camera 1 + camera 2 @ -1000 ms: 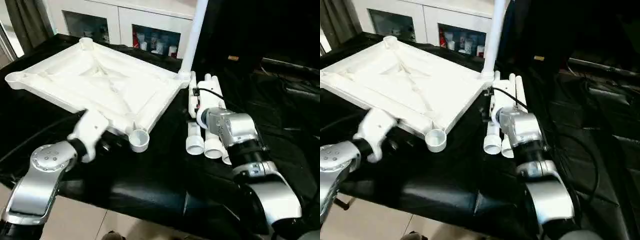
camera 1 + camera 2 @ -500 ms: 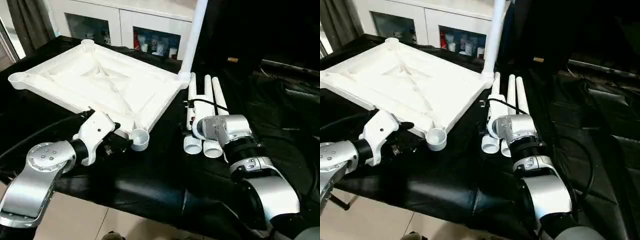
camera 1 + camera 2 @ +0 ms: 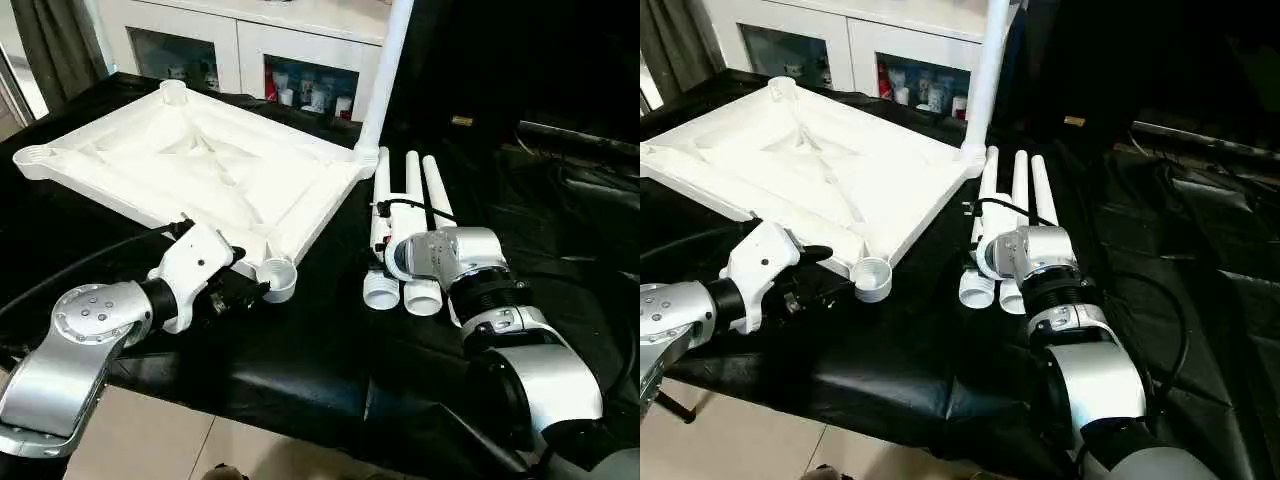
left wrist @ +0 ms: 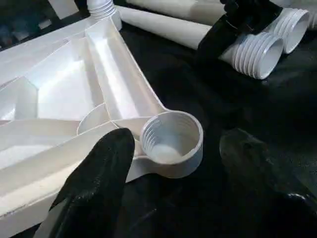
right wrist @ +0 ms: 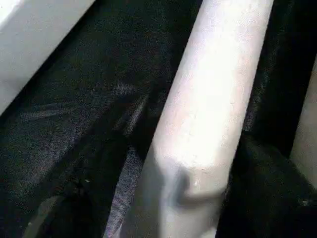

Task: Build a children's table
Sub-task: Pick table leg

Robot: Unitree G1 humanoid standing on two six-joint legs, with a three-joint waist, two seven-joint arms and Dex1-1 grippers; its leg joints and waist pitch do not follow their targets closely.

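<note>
The children's table lies in parts on a black-covered bench. Its white tabletop [image 3: 200, 165] is upside down, ribs up. One leg [image 3: 385, 70] stands upright in the far right corner socket. Three loose legs [image 3: 410, 200] lie side by side to the tabletop's right. My left gripper [image 4: 176, 148] is open, its black fingers [image 4: 99, 183] on either side of the near threaded corner socket [image 3: 278, 278], holding nothing. My right gripper [image 5: 168, 198] is down over the leg nearest the tabletop [image 5: 218, 89], close to its thick end. The leg lies between its jaws, with a gap on one side.
A white cabinet [image 3: 250, 50] with glass doors stands behind the bench. Black cloth [image 3: 560, 200] with cables covers the right side. The bench's front edge [image 3: 300, 400] runs just beyond my forearms, with floor below.
My left hand has turned and brought its fingers up to the near corner socket. My right hand has drawn back along the lying legs towards their thick ends and settled over one.
</note>
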